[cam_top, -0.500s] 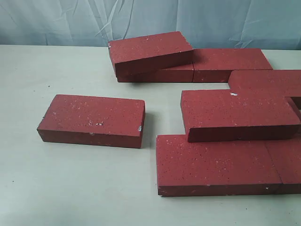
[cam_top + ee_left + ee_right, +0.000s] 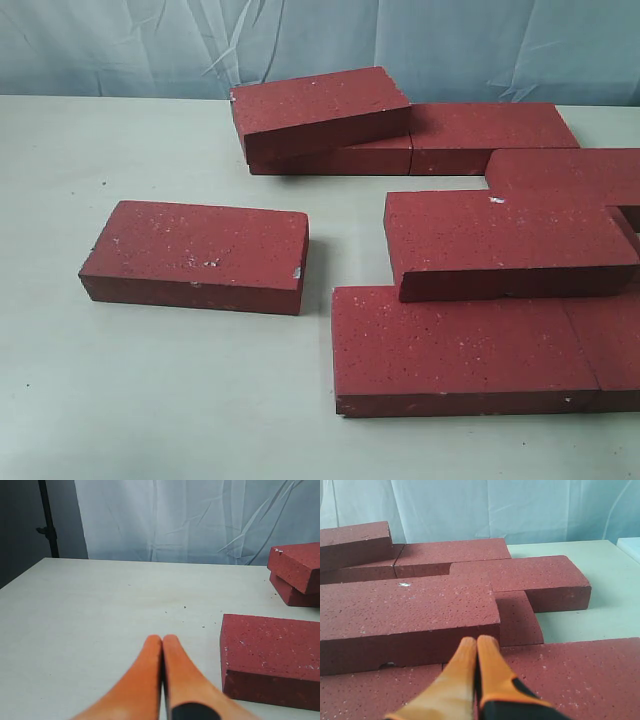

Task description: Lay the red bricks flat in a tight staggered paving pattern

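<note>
Over on the right of the pale desk [image 2: 150, 400] the red bricks [image 2: 470, 345] mostly bunch together, with one loner [image 2: 195, 250] lying flat well apart on the left. The left end effector [image 2: 162, 641] is pinched shut on nothing, well above the desk. The right end effector [image 2: 476, 642], also closed and empty, is held well above the desk too. Nothing has shifted since half a second ago. The rightmost bricks run off frame, and a tilted brick [image 2: 320, 108] at the back hides part of the one under it.

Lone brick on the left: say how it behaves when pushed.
The lone brick looks rigid and probably heavy: thick, solid block. Lying flat on the table, it should slide rather than tip or roll. Its rough matte face likely resists slipping.
</note>
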Available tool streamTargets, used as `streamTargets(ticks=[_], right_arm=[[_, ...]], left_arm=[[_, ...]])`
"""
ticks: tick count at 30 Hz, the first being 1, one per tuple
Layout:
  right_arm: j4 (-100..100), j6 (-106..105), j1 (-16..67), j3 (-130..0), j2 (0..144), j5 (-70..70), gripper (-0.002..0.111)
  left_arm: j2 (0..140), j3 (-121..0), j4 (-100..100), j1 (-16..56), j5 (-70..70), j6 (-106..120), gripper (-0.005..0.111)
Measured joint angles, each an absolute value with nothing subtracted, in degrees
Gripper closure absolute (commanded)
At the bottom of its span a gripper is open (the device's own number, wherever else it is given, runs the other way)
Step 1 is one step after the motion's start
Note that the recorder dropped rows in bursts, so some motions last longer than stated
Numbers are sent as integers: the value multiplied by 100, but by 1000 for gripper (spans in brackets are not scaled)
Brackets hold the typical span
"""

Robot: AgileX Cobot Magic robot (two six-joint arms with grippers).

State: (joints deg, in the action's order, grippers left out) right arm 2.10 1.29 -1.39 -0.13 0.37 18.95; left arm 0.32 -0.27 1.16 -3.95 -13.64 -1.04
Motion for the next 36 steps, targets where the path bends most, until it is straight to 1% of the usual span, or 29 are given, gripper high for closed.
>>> streamTargets(ticks=[12,16,21,36], right_arm=[[210,129,-139,-13,37,1869,109],[210,129,-139,-13,37,1124,109],[210,129,-139,-13,37,-327,109],[210,129,-139,-13,37,-717,109]], left_arm=[[32,-27,116,-395,-1364,-104,107],[32,-27,116,-395,-1364,-104,107],[32,-27,116,-395,-1364,-104,107],[32,-27,116,-395,-1364,-104,107]])
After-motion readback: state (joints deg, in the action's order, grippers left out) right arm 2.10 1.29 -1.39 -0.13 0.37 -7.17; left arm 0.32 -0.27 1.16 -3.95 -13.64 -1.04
